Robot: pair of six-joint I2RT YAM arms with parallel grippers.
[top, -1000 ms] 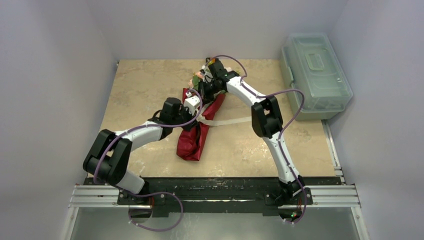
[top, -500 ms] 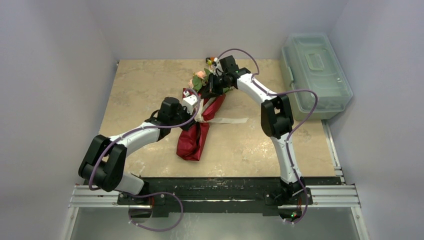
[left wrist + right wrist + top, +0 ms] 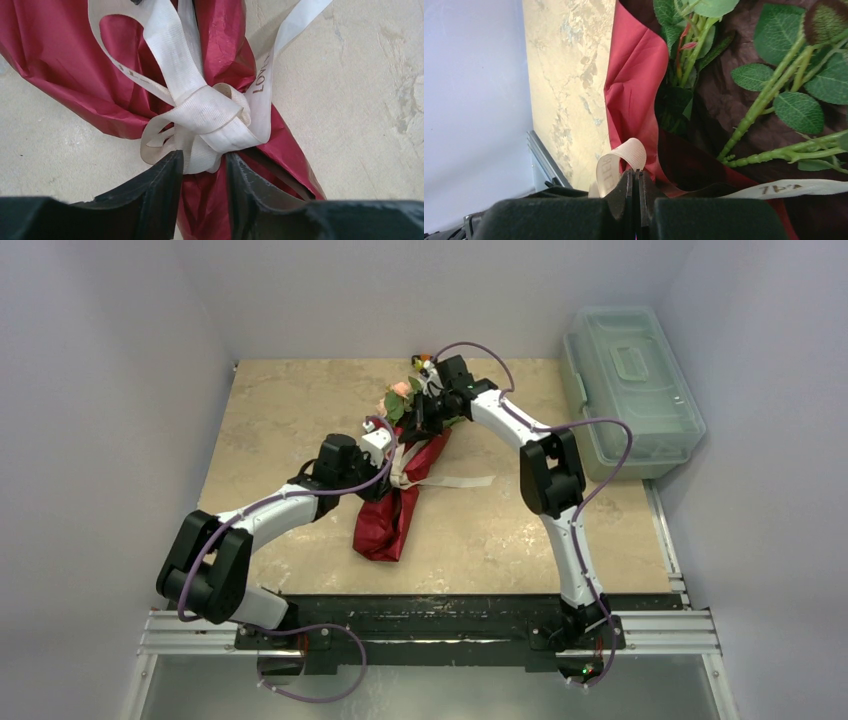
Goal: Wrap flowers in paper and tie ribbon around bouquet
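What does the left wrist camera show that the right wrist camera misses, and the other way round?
Only the left wrist view: the ribbon knotted round the red paper, with the left pincer parted at the knot's base.
Only the right wrist view: green stems and leaves of the flowers, the paper's dark inner face, a grey wall, and the right pincer shut on the ribbon.
Both: red paper, cream ribbon, the beige table.

Soft even light, pics sharp.
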